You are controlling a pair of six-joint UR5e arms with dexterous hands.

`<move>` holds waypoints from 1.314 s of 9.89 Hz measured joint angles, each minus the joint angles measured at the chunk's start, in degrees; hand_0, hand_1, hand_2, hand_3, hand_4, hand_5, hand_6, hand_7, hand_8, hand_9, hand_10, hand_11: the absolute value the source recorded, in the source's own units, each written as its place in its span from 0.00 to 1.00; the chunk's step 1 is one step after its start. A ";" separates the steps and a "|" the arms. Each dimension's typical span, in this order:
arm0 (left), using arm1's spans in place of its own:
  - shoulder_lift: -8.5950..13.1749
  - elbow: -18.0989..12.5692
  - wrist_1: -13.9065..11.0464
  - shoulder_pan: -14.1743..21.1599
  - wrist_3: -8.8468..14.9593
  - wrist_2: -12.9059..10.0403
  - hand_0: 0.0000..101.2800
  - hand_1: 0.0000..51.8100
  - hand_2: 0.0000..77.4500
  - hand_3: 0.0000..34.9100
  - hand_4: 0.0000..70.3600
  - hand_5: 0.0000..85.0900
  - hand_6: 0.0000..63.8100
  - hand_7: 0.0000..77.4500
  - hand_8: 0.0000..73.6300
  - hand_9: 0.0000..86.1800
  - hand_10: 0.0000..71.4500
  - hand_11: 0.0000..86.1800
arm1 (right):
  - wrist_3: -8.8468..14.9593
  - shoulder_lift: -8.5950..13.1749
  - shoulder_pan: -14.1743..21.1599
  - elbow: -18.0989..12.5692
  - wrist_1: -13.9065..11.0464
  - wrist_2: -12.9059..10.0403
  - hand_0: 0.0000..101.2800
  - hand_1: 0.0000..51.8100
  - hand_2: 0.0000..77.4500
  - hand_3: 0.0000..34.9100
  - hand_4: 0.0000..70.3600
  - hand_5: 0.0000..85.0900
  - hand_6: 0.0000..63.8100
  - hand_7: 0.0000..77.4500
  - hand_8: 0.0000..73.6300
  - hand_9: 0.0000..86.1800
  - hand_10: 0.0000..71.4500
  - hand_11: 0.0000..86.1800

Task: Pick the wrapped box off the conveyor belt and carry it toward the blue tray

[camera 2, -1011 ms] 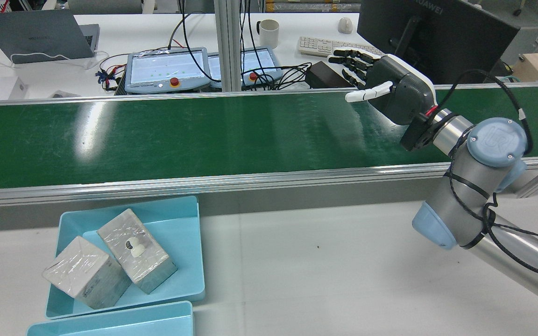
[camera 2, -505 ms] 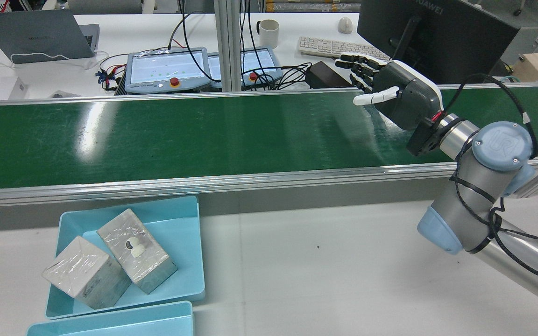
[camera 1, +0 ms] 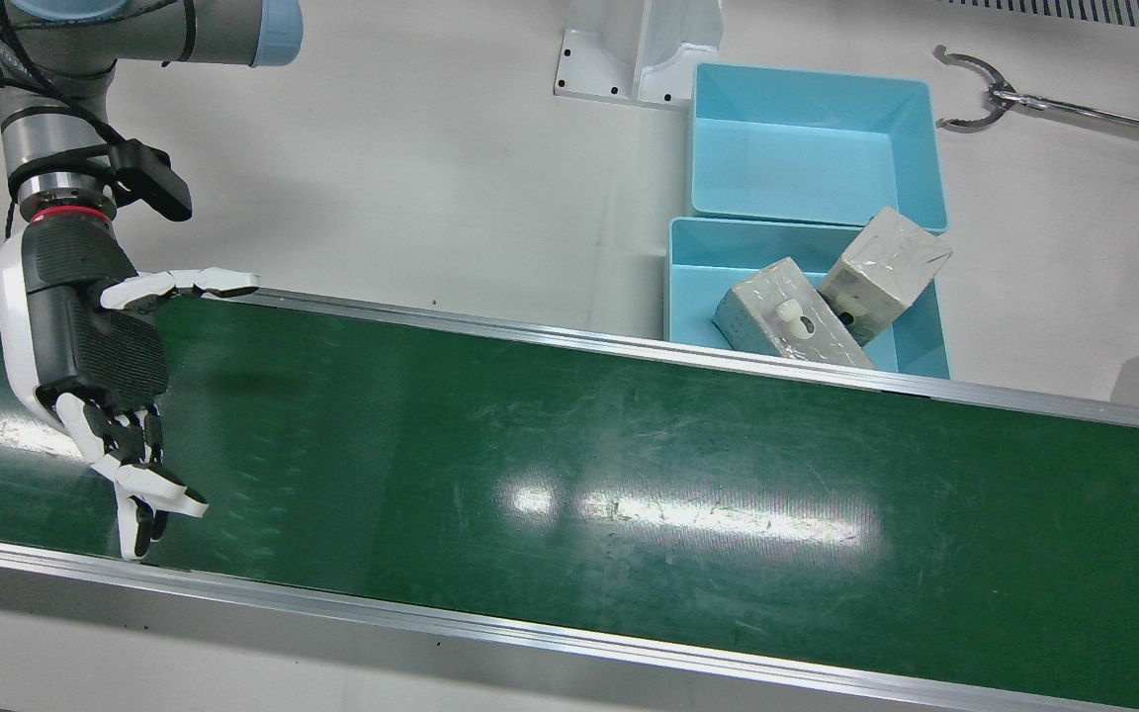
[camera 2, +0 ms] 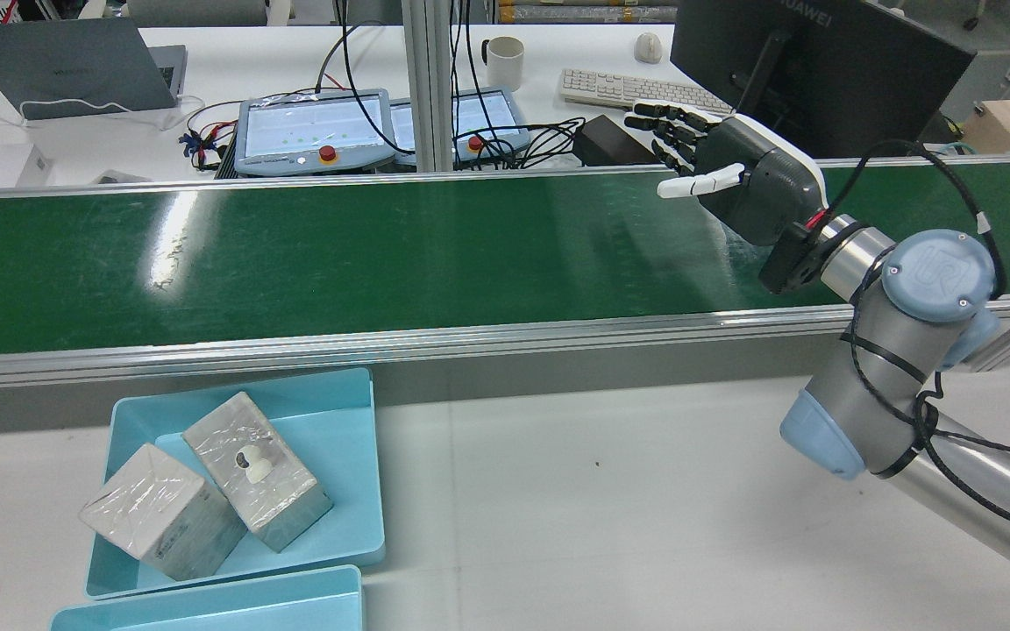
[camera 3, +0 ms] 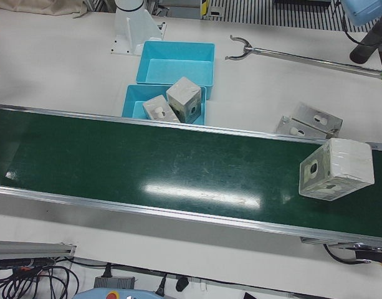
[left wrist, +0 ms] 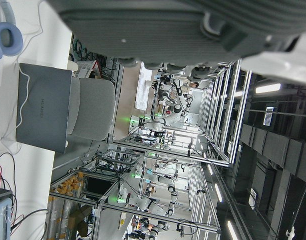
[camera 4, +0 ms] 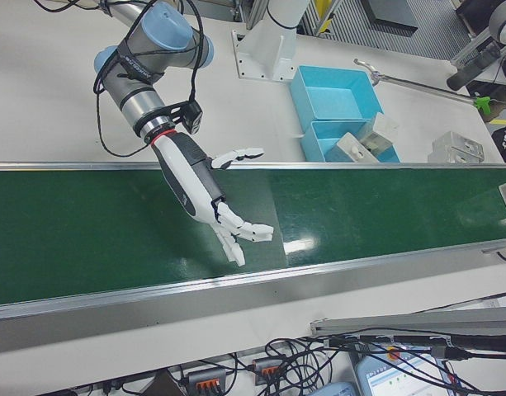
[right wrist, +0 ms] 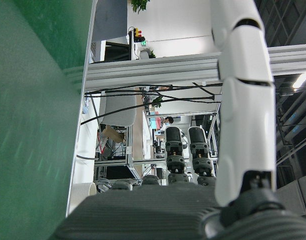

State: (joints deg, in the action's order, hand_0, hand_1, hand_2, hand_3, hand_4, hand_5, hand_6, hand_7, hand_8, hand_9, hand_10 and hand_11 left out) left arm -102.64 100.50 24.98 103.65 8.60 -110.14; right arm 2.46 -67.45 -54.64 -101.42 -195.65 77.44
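wrapped box (camera 3: 336,168) lies well apart from right hand (camera 1: 85,341) fingers (camera 1: 149,485).

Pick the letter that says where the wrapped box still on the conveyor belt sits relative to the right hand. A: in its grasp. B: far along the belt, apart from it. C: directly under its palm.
B: the wrapped box rides the conveyor belt alone, while the right hand hangs open and empty.

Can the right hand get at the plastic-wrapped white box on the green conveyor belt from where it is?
Probably not yet: the open right hand hovers at the belt's opposite end from the box.
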 joint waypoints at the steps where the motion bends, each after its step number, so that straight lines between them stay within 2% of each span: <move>1: 0.00 0.00 0.00 0.00 0.00 0.00 0.00 0.00 0.01 0.00 0.00 0.01 0.00 0.01 0.01 0.00 0.01 0.00 | 0.00 0.06 0.02 0.00 0.00 0.00 0.49 0.31 0.18 0.13 0.16 0.25 0.07 0.25 0.00 0.04 0.00 0.02; 5: 0.00 0.00 0.00 0.00 0.00 0.00 0.00 0.00 0.01 0.00 0.00 0.01 0.00 0.01 0.01 0.00 0.01 0.01 | 0.00 0.00 0.06 0.00 0.09 0.00 0.49 0.31 0.18 0.12 0.16 0.25 0.07 0.25 0.00 0.04 0.00 0.02; 7: 0.00 0.00 0.00 0.00 0.00 0.00 0.00 0.00 0.01 0.00 0.00 0.01 0.00 0.01 0.01 0.00 0.01 0.00 | 0.00 -0.17 0.06 0.00 0.09 0.00 0.48 0.31 0.18 0.16 0.16 0.25 0.07 0.26 0.00 0.04 0.00 0.02; 8: 0.00 0.00 0.00 0.00 0.00 0.00 0.00 0.00 0.01 0.00 0.00 0.01 0.00 0.01 0.01 0.00 0.01 0.00 | 0.00 -0.19 0.06 0.00 0.10 0.00 0.49 0.31 0.18 0.16 0.11 0.25 0.07 0.26 0.00 0.04 0.00 0.02; 9: 0.00 0.00 0.00 0.00 0.00 0.00 0.00 0.00 0.01 0.00 0.00 0.01 0.00 0.01 0.01 0.00 0.00 0.00 | 0.00 -0.21 0.06 0.00 0.10 0.00 0.48 0.31 0.18 0.16 0.15 0.25 0.07 0.25 0.00 0.04 0.00 0.02; 10: 0.00 0.00 0.00 0.00 0.00 0.00 0.00 0.00 0.01 0.00 0.00 0.01 0.00 0.01 0.01 0.00 0.01 0.00 | 0.00 -0.22 0.06 0.02 0.10 0.00 0.48 0.31 0.18 0.18 0.15 0.25 0.07 0.25 0.00 0.04 0.00 0.02; 13: 0.00 0.00 0.00 0.00 0.00 0.00 0.00 0.00 0.01 0.00 0.00 0.01 0.00 0.01 0.01 0.00 0.01 0.00 | 0.00 -0.23 0.06 0.07 0.10 0.00 0.48 0.31 0.18 0.18 0.15 0.25 0.07 0.25 0.00 0.04 0.00 0.02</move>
State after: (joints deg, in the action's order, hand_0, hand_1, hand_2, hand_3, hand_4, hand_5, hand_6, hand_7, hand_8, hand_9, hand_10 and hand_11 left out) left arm -102.64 100.51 24.98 103.65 8.60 -110.14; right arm 2.46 -67.67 -54.58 -101.35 -195.56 77.43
